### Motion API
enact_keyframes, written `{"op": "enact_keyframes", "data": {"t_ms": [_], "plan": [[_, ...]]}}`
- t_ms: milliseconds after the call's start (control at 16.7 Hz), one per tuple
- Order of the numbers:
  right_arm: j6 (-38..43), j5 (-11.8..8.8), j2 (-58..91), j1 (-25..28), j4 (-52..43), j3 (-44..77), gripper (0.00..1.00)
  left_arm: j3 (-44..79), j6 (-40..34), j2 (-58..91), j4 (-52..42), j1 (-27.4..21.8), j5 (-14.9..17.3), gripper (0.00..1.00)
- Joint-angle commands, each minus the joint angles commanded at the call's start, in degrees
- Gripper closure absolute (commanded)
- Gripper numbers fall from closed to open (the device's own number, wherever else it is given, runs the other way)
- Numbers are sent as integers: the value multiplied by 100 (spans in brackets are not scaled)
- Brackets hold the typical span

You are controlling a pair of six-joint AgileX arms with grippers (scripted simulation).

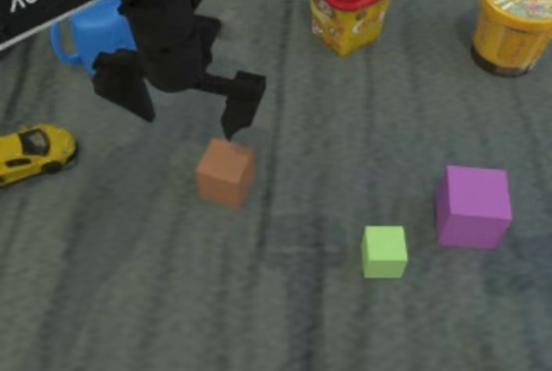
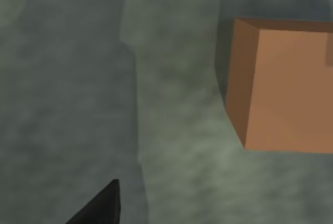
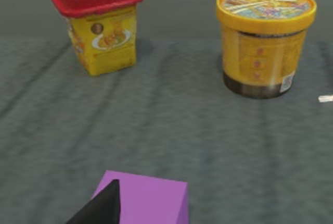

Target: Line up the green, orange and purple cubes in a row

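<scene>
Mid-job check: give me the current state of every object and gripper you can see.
left gripper: open, above the table, empty
orange cube: on the table, ungripped
green cube: on the table, beside purple
purple cube: on the table
yellow tub: upright, lidded
round cup: upright, sealed
toy car: on wheels

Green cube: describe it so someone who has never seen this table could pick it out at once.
Start at the two yellow food tubs at the table's far edge, the red-lidded tub and the round cup. Come toward the near edge to the large purple cube on the right; the green cube sits just to its left, slightly nearer. It is the smallest of the three cubes and the only light-green one.
</scene>
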Motion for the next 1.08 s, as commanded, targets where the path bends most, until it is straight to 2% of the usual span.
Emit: {"op": "enact_keyframes", "data": {"t_ms": [300, 660, 840, 1080], "plan": [[-287, 32, -921, -680, 634, -464, 0, 1027, -56, 1022, -525, -229, -6, 0], [-294, 32, -955, -705, 655, -475, 0, 1033, -52, 1056, -513, -210, -6, 0], [-294, 32, -955, -705, 655, -475, 0, 727, -39, 1177, -107, -222, -6, 0], [-294, 32, -955, -705, 655, -475, 0, 110, -42, 1470, 875, -226, -2, 0]]}}
